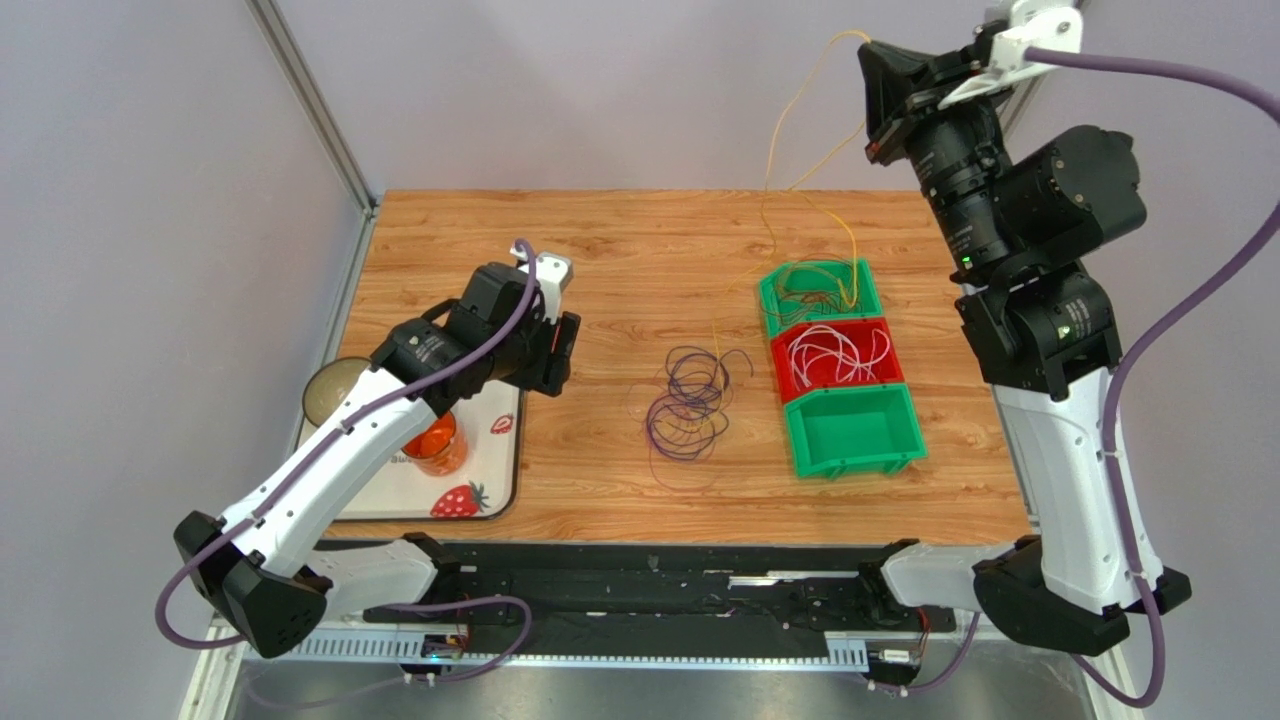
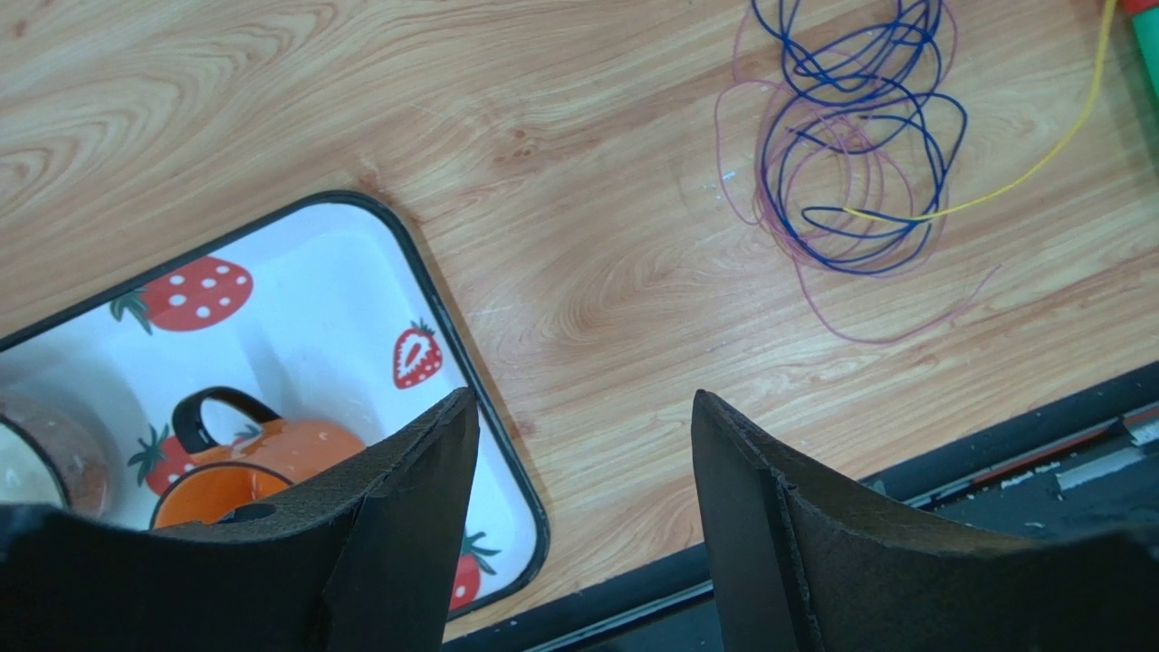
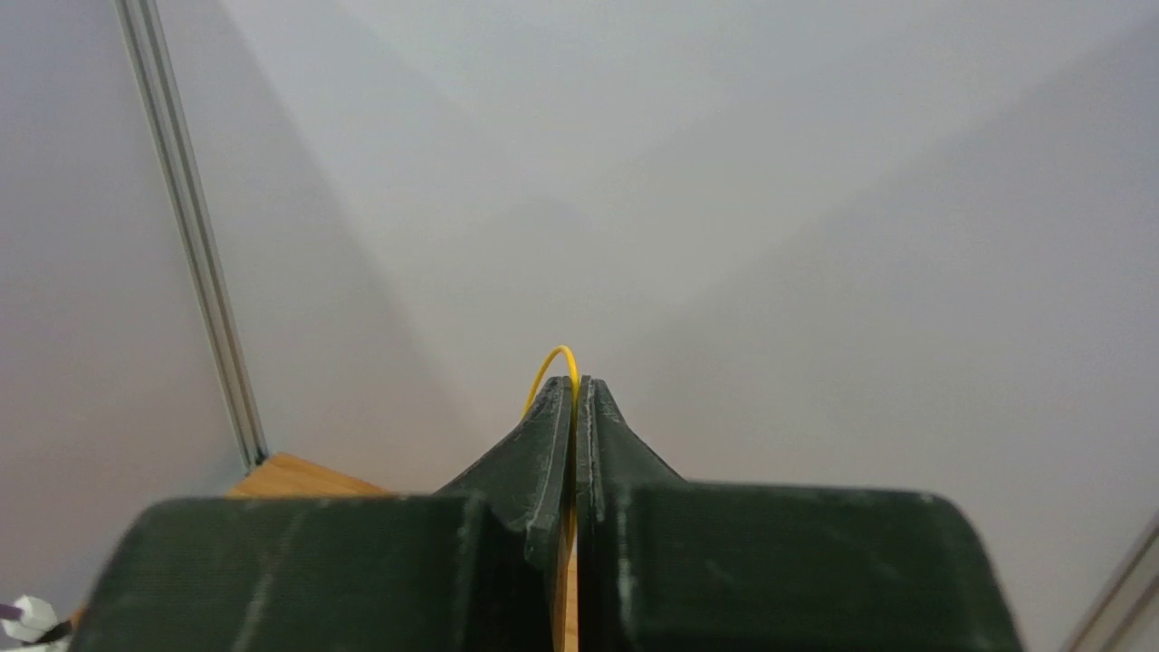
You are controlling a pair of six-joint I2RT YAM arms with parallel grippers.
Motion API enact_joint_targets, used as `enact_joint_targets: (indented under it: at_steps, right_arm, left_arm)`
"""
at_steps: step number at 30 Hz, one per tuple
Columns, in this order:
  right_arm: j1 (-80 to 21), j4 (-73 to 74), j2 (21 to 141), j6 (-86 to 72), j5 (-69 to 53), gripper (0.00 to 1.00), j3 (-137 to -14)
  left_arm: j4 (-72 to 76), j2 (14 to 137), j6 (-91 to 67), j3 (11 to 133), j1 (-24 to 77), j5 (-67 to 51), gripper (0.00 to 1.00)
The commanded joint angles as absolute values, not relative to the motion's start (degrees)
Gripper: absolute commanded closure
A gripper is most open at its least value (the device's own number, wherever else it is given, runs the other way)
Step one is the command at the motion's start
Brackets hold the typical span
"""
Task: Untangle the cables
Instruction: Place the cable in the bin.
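Your right pincer [image 3: 577, 397] is clenching a yellow cable [image 3: 550, 367] high above the far edge of the table [image 1: 601, 255], with the strand trailing down into the farthest green bin [image 1: 869, 293]. White cables [image 1: 834, 357] are lying in the red bin [image 1: 781, 368], and purple coils [image 1: 688, 402] are resting on the wood left of the bins. Your left pincer [image 2: 582, 408] is hanging released over the corner of the strawberry tray [image 2: 449, 313], gripping nothing.

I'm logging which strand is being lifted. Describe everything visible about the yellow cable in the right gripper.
The yellow cable is a hair-thin, flexible wire. The right gripper, raised high, is shut on it, a small loop poking out past its closed jaws. Below, it hangs slack, curving down into the far green bin.
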State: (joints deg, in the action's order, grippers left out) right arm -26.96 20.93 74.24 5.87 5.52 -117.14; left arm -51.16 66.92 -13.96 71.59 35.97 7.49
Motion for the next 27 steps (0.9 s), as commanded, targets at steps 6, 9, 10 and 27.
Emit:
enact_joint_targets:
  at_steps: [6, 9, 10, 27]
  right_arm:
    - [-26.2, 21.4, 66.5, 6.1, -11.5, 1.00, -98.2]
    - [-26.2, 19.1, 64.9, 1.2, -18.6, 1.00, -92.5]
    - [-26.1, 16.8, 64.2, 0.5, -19.0, 1.00, -89.8]
    - [-26.2, 16.9, 59.1, -3.4, -22.0, 1.00, -89.6]
  left_arm:
    - [-47.0, 70.8, -17.5, 75.1, 35.9, -4.6, 0.35]
    - [-41.4, 73.1, -20.2, 74.5, 36.1, -11.6, 0.36]
    - [-35.8, 73.6, -21.0, 73.3, 36.2, -16.0, 0.36]
    - [5.1, 104.1, -32.2, 79.4, 37.3, -30.5, 0.33]
